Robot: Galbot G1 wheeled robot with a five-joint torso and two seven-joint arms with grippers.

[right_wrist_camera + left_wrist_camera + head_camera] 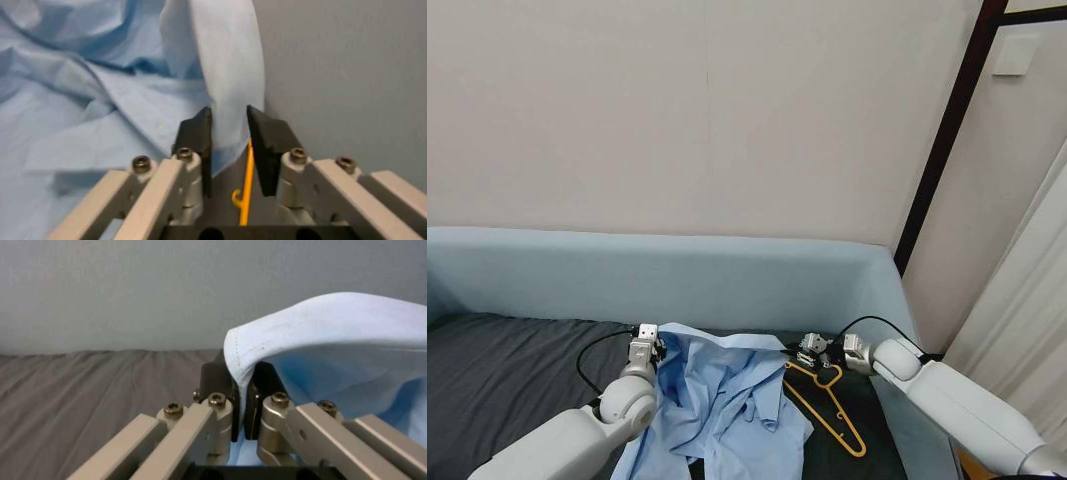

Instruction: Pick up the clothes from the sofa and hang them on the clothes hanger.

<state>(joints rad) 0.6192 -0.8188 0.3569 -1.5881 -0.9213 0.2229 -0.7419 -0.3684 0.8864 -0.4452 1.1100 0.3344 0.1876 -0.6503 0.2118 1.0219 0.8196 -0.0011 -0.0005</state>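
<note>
While the left gripper [241, 379] sits over the dark grey seat cushion [507, 365] of the sofa, its black fingers [215, 382] are pressed together on a folded edge of the blue shirt [347, 340]. The cloth rises from the pinch and arches over to one side. On the robot's right, the right gripper [230, 125] reaches in close to the sofa's corner. Its fingers [197, 135] stand a little apart, and a band of the shirt's edge fills the gap between their tips, but it does not grip the cloth. A thin wire of the yellow hanger [248, 185] runs just beneath that gap.

From the head camera, the shirt's upper edge stretches between the two grippers, and the rest of the shirt lies crumpled on the cushion towards the robot. The yellow hanger lies flat on the cushion just beside the shirt, on its right. The pale blue backrest [677, 280] runs behind everything.
</note>
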